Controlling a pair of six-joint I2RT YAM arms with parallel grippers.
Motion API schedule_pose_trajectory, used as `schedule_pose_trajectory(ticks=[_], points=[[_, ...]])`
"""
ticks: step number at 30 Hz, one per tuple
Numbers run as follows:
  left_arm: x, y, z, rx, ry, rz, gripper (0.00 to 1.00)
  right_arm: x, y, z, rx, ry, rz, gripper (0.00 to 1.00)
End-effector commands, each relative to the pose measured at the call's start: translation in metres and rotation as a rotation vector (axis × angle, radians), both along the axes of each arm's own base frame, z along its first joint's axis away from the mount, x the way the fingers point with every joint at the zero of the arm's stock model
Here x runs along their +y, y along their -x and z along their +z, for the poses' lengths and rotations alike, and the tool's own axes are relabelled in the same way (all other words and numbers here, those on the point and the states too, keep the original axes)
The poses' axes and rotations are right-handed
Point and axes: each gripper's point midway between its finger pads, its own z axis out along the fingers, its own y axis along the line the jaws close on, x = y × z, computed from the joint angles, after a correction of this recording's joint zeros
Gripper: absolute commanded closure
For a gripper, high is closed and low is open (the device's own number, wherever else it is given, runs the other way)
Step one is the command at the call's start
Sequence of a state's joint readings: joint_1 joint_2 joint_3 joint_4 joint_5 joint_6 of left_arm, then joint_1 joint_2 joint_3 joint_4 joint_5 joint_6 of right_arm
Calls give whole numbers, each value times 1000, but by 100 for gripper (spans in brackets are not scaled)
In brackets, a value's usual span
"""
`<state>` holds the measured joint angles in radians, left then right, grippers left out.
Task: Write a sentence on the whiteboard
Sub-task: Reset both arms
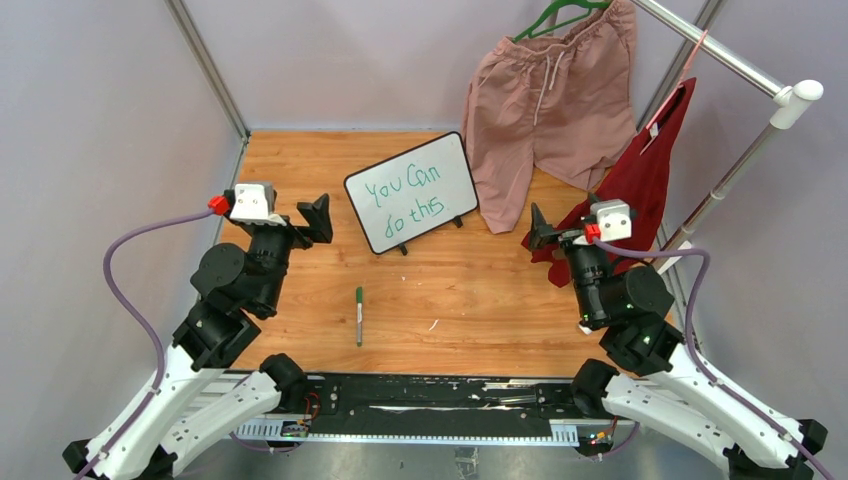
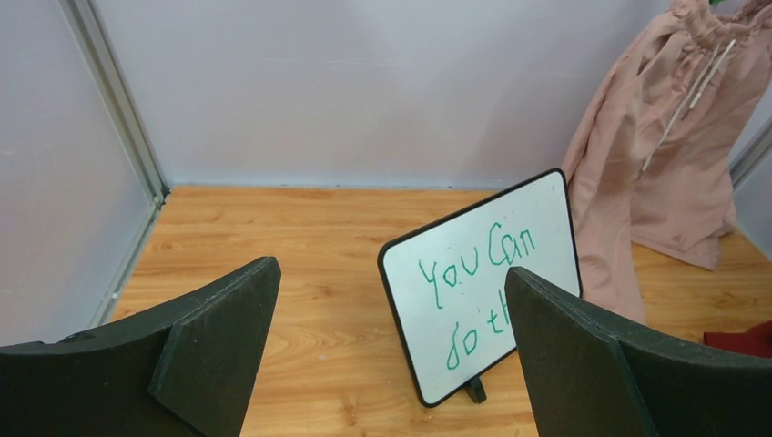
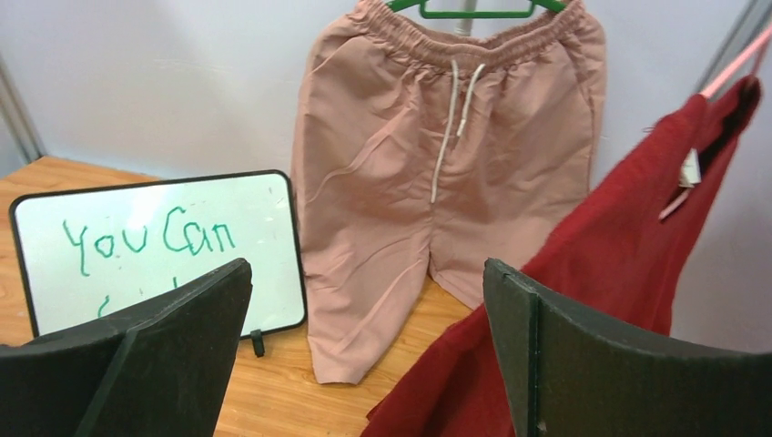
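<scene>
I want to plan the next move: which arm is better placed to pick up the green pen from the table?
Probably left. The pen lies left of centre, nearer the left claw, which is open and empty. The right claw is farther.

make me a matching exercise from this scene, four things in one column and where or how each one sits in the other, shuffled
Things:
1. whiteboard
2. marker
3. pink shorts
4. red garment

Place or state:
a. on a green hanger
b. lying flat on the table
c. hanging furthest right
d. standing upright, bearing green writing

Pairs: 1-d, 2-b, 3-a, 4-c
</scene>
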<state>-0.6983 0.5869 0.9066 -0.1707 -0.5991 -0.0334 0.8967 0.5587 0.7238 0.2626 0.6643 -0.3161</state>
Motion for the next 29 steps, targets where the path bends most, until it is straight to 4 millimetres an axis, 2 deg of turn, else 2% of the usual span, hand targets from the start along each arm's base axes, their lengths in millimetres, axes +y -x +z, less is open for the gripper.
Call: schedule_pose_trajectory(ticks=[1,9,29], points=[[8,2,8,-37,32,39,0,19,4,1,-35,-4,101,0],[6,3,6,-49,39,22,0,27,1,-5,-14,-36,121,0],[1,-2,-1,-31,26,20,0,21,2,-10,-14,-37,103,0]])
